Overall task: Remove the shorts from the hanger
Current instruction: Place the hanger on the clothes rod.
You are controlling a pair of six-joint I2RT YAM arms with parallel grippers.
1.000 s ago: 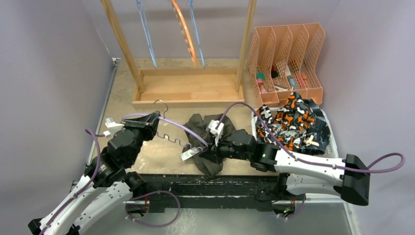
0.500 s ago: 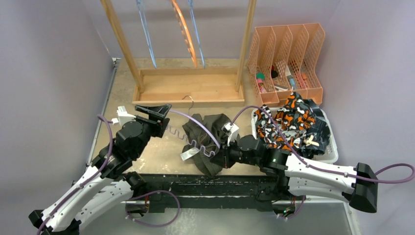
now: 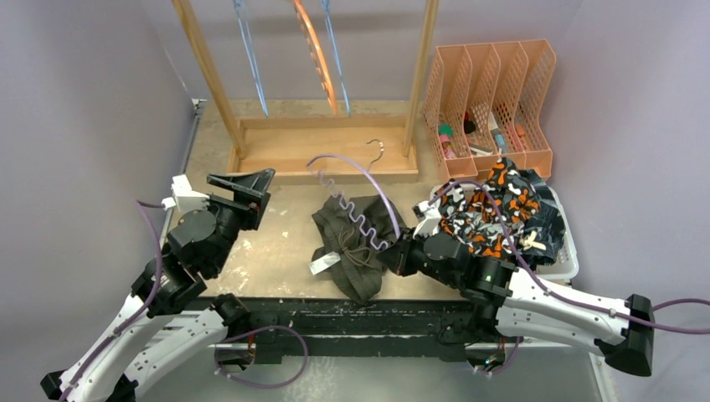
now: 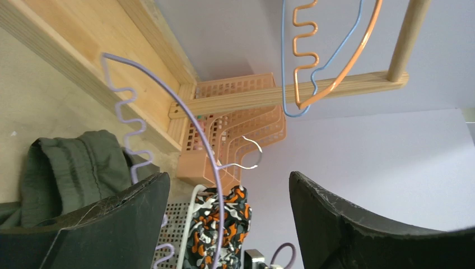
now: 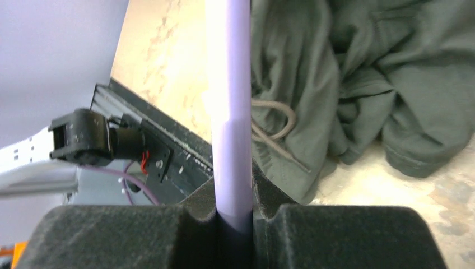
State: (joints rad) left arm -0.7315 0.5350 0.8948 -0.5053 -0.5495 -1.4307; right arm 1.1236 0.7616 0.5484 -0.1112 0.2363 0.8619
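Right end effector (image 3: 393, 254): clenched on the purple hanger (image 5: 229, 84) wire.
Left end effector (image 3: 249, 197): released, jaws spread, apart from the hanger.
Olive shorts (image 3: 352, 268): crumpled on the bench (image 3: 276, 251), just left of the right end effector, beneath the wire.
Patterned shorts (image 3: 490, 213): piled in the white basket (image 3: 569, 251).

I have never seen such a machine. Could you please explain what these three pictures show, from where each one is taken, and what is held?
These are two robot arms fixed at the near edge of a table. One picture looks down from above. The other two come from small cameras on each wrist. On the table are olive green shorts, a wooden rack and a white basket with patterned shorts. The right gripper is shut on a lilac hanger. The left gripper is open and holds nothing.
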